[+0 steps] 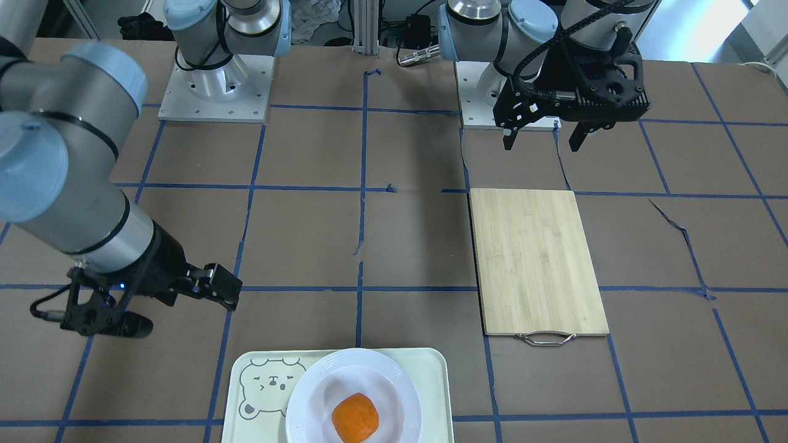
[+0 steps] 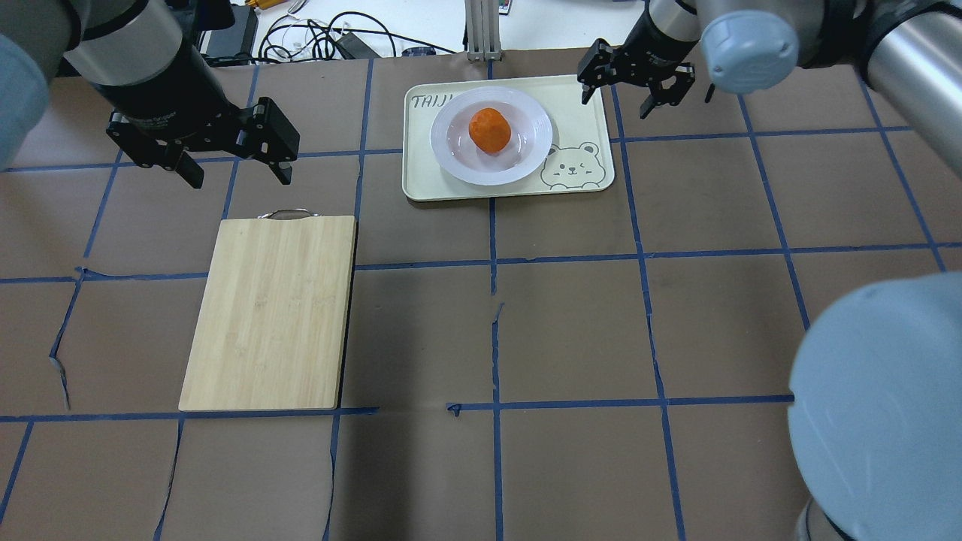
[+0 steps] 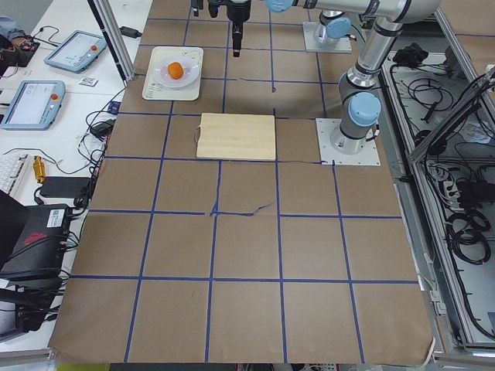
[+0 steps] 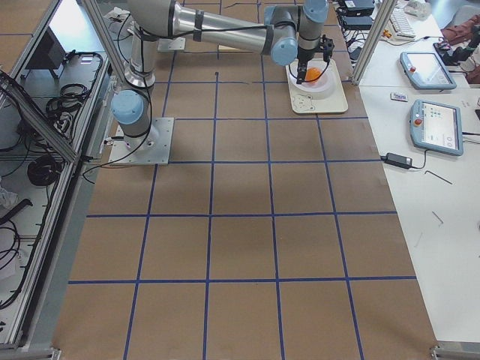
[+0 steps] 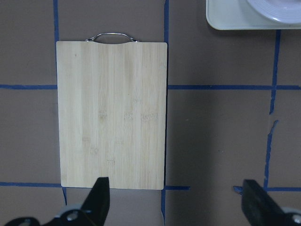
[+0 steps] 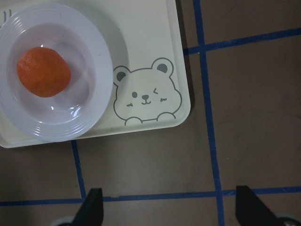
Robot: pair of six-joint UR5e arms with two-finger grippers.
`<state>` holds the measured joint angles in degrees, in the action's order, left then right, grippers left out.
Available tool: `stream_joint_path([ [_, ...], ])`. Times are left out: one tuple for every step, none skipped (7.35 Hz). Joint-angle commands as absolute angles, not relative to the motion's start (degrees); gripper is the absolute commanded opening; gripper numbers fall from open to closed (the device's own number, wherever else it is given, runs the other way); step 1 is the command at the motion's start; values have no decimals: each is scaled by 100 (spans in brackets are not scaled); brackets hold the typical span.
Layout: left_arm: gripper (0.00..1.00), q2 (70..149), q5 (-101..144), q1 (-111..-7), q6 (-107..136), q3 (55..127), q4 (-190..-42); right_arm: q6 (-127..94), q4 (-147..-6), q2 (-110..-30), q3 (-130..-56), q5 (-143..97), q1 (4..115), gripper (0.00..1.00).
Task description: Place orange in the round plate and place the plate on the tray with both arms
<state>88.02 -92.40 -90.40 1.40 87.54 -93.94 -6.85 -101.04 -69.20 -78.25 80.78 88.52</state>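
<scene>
Left claw [image 2: 239, 176] and right claw [image 2: 615, 105] spread (wide) — brown table [image 2: 571, 338], blue tape grid [image 2: 571, 258], cables [image 2: 331, 34] behind

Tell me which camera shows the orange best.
Right wrist camera: the orange is largest there, unobstructed, in the plate. Overhead and front views show it smaller; side views show a speck; the left wrist view misses it.
</scene>
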Motion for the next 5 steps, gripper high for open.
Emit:
stream_joint_path([
  [100, 8798, -9229, -9026, 141, 8763, -9396, -668, -9633, -7661, -8102, 8699, 8859, 100],
  [100, 8798, -9211, -9026, 141, 8763, -9396, -677, -9494, -7942, -8260, 8736, 8859, 100],
  [100, 8798, -9211, -9026, 141, 8763, -9396, -694, -9344, -8241, -8462, 8806, 8859, 100],
  [100, 8798, -9211, -9026, 141, 8763, -9396, -686, -9334, -8418, -8620, 8972, 8868, 100],
  [100, 8798, -9211, -9018, 141, 8763, -9396, -686, -9325, -8490, -8674, 8991, 8859, 100],
])
